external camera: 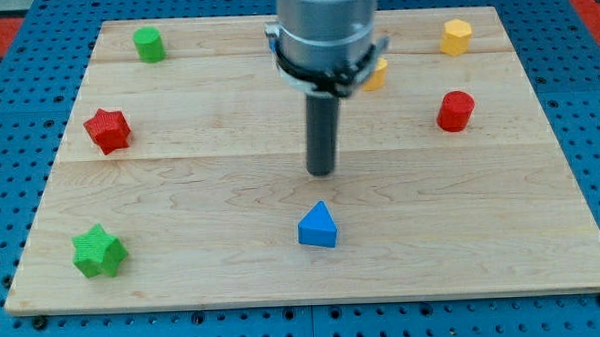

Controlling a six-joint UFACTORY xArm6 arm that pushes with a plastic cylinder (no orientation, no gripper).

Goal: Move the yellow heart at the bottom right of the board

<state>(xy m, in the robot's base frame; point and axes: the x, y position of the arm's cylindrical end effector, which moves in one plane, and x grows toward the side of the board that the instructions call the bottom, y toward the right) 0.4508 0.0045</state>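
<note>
My tip (322,173) rests on the wooden board (483,242) near its middle, just above the blue triangle (318,227) and apart from it. A yellow block (378,76) shows to the right of the arm. It is partly hidden behind the arm's body, so I cannot make out its shape. Another yellow block (456,36), angular rather than heart-shaped, sits at the view's top right. No block lies at the board's bottom right.
A green block (149,44) is at the top left, a red star (108,130) at the left, a green star (99,252) at the bottom left. A red cylinder (456,111) is at the right. A blue perforated table (599,128) surrounds the board.
</note>
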